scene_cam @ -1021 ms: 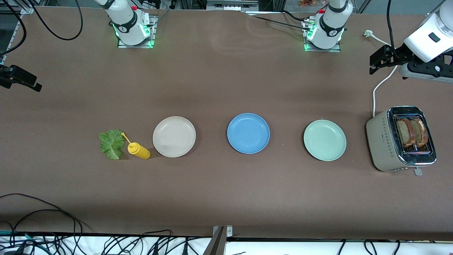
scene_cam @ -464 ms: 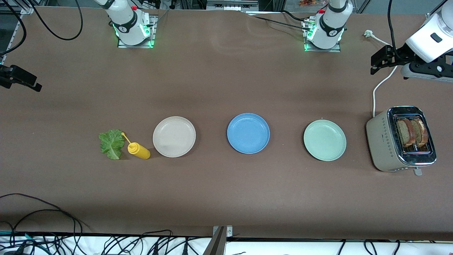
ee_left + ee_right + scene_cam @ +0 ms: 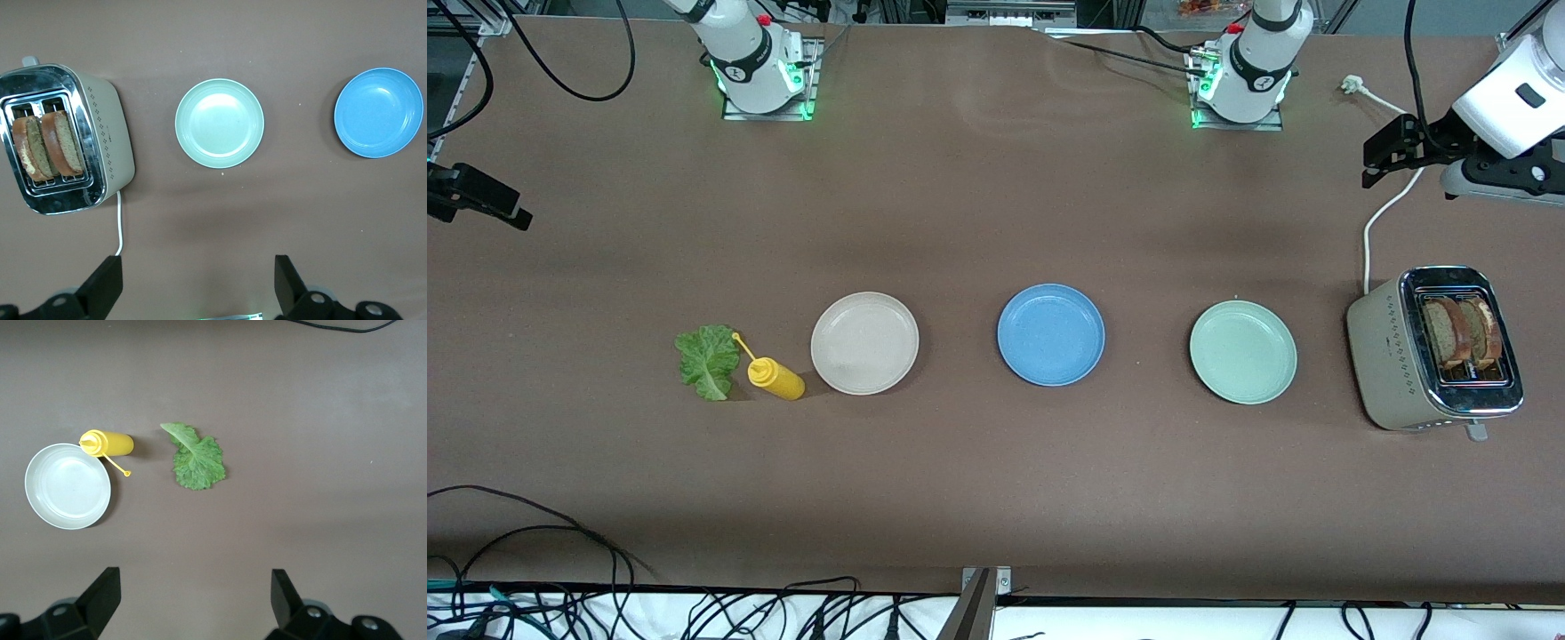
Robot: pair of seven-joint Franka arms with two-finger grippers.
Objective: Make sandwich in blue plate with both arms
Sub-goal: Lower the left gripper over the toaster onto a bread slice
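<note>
The left gripper [image 3: 1383,160] had drifted slightly toward the frame's right edge, jaws wide, empty. The right gripper [image 3: 193,600] hung wide too. Blue plate [image 3: 1051,334] sat mid-frame; bread slices [image 3: 1463,333] in the toaster [image 3: 1392,360]; lettuce [image 3: 708,360] lower left.

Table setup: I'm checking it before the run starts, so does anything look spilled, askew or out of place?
Nothing spilled or damaged. One oddity: the lettuce leaf lies bare on the table beside the yellow bottle, which stands upright, its cap hanging off.
</note>
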